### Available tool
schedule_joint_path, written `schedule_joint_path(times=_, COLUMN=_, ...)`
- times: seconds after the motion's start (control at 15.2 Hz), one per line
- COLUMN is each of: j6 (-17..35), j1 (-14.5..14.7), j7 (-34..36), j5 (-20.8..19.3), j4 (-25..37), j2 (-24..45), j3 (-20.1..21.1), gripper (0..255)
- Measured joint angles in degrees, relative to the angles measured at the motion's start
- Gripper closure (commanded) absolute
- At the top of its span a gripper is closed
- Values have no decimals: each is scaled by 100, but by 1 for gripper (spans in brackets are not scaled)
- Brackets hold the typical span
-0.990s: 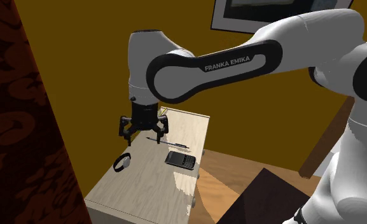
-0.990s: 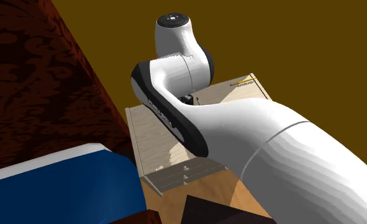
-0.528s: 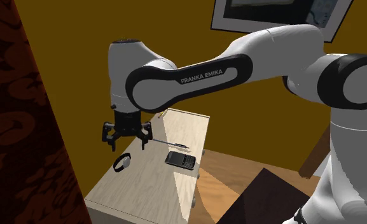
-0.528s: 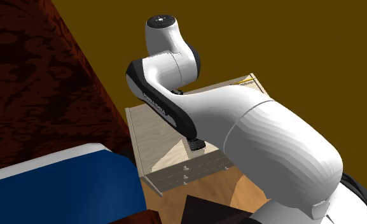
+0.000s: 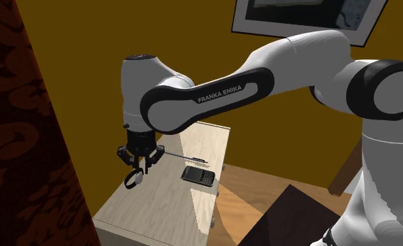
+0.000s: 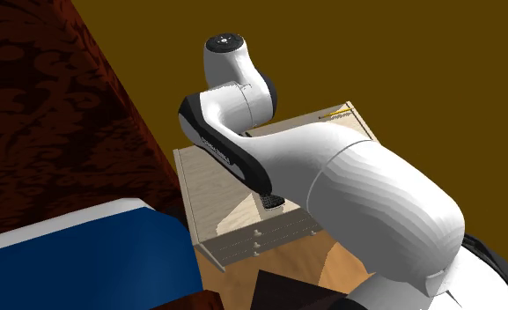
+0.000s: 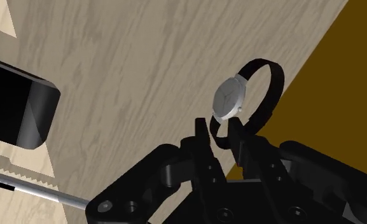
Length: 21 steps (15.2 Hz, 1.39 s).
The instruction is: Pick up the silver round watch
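Note:
The silver round watch (image 7: 229,98) has a black strap and lies on the pale wooden dresser top (image 5: 165,206), near its edge on the shoulder view's left. My gripper (image 7: 220,135) has come straight down over it, and its two black fingers (image 7: 201,133) stand close together with the strap's lower loop clasped between them. In the shoulder view the gripper (image 5: 138,165) sits just above the watch (image 5: 132,180), which still rests on the wood.
A black phone (image 5: 198,175) lies on the dresser to the shoulder view's right of the watch, with a thin pen (image 5: 186,155) behind it. A dark patterned wall (image 5: 25,140) stands close on the left. A blue bed (image 6: 84,255) is beside the dresser.
The arm swung to the shoulder view's left and lowered onto the watch. The fingers, wide apart earlier, have closed in on the strap.

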Motion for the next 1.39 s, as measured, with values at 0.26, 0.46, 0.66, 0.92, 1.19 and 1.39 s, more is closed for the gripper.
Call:
schedule_joint_path(times=0.26, j6=11, j1=2, j7=8, j5=-6, j4=-20, j2=14, j3=-6, gripper=255)
schedule_joint_path(times=0.46, j6=-17, j1=5, j7=3, j5=-7, j4=18, j2=25, j3=-6, gripper=255)
schedule_joint_path(times=0.66, j6=-180, j1=8, j7=-15, j5=20, j4=151, j2=-10, j3=8, gripper=255)
schedule_joint_path(times=0.92, j6=-437, j1=10, j7=-42, j5=63, j4=346, j2=-81, j3=31, gripper=255)
schedule_joint_path(times=1.19, j6=-733, j1=18, j7=-74, j5=95, j4=608, j2=-123, j3=46, gripper=255)
schedule_joint_path(times=1.39, j6=-974, j1=58, j7=-71, j5=93, j4=871, j2=-102, j3=55, gripper=255)
